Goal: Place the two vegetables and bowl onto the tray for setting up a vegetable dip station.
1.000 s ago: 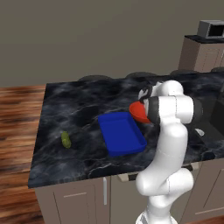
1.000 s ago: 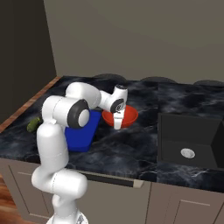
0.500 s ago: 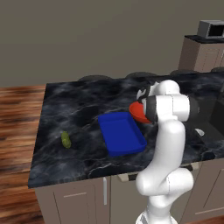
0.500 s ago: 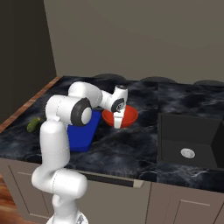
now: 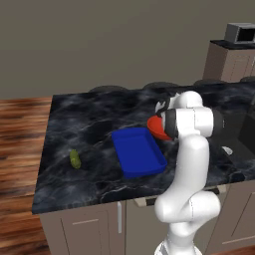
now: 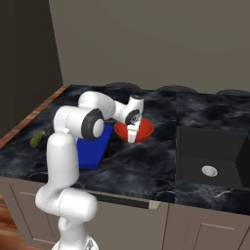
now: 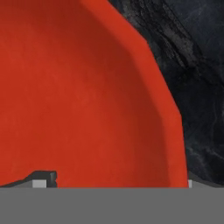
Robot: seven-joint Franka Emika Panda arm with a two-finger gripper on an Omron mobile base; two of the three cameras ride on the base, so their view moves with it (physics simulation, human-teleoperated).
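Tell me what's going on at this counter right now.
The white arm has its hand down at the red-orange bowl, jaws open, one fingertip inside the near rim and one outside; it has not closed yet. The bowl sits on the dark counter beside the blue tray, which has nothing on it. The yellow-green vegetable lies apart, near the counter's far end.

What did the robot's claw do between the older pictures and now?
Almost nothing changed. The claw still hangs open at the red bowl, gripping nothing; it has shifted only slightly. The bowl stays on the counter beside the blue tray, and the green pickle stays on the counter, away from the tray.
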